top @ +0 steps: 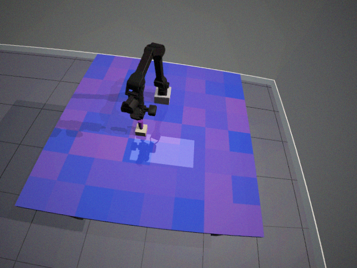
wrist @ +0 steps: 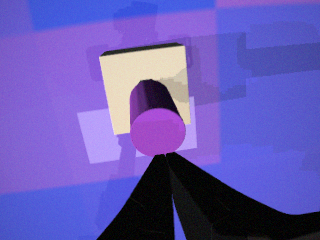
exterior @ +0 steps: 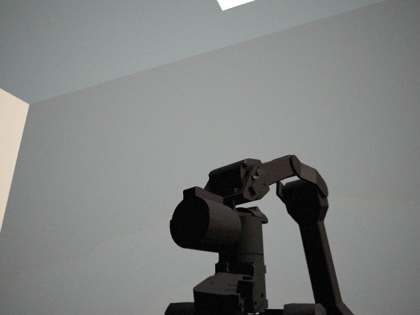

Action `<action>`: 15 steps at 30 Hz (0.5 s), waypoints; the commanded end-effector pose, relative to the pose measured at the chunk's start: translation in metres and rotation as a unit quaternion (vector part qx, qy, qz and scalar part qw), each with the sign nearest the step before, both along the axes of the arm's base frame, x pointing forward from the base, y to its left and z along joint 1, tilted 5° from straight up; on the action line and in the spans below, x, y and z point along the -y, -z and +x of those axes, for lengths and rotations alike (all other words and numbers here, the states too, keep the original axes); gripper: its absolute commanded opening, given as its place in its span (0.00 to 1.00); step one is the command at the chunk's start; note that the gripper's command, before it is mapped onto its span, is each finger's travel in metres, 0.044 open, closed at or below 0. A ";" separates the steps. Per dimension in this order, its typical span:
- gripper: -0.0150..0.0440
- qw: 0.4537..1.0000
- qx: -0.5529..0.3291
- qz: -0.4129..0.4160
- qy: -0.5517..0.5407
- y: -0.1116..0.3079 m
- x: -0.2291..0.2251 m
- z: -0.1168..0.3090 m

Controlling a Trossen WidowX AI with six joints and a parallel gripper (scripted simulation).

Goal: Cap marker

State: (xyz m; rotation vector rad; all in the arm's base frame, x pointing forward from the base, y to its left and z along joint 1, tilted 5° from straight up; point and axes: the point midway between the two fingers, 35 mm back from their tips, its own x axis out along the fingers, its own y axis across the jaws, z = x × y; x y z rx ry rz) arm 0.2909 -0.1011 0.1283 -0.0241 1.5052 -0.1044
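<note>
Going left to right in the top view, the holder block (top: 140, 133) (wrist: 142, 65) comes first, well in from the left edge of the worktop (top: 190, 184) and nearer the far edge than the near one. It is the one container in sight, and the marker (top: 140, 127) (wrist: 147, 95) stands upright in it, its lower end seated in the block. On the marker's top is the purple cap (top: 140, 122) (wrist: 158, 131), its round end facing up at the wrist camera; whether it is fully clicked down cannot be told.

Above the block is the claw (top: 140, 118) (wrist: 166, 163), shut right down, fingertips together with nothing between them. In the wrist view the tips appear at the rim of the cap's top; whether they touch it cannot be made out. Farther right, towards the far edge, is the arm's pale base (top: 162, 100).

The step in hand looks to be the pressing: the cap is placed, and the closed tips probably serve as a pusher. The next move calls for centring them over the cap and pushing straight down until it seats, then lifting clear. An off-centre push could tilt the cap or let the tips slip off its edge.
</note>
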 end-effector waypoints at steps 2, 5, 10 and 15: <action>0.25 1.000 0.002 0.001 0.002 0.005 0.000 0.000; 0.25 1.000 0.002 0.001 0.002 0.009 0.001 0.001; 0.25 1.000 0.002 0.001 0.002 0.016 0.001 0.001; 0.25 1.000 0.002 0.001 0.002 0.022 0.002 0.002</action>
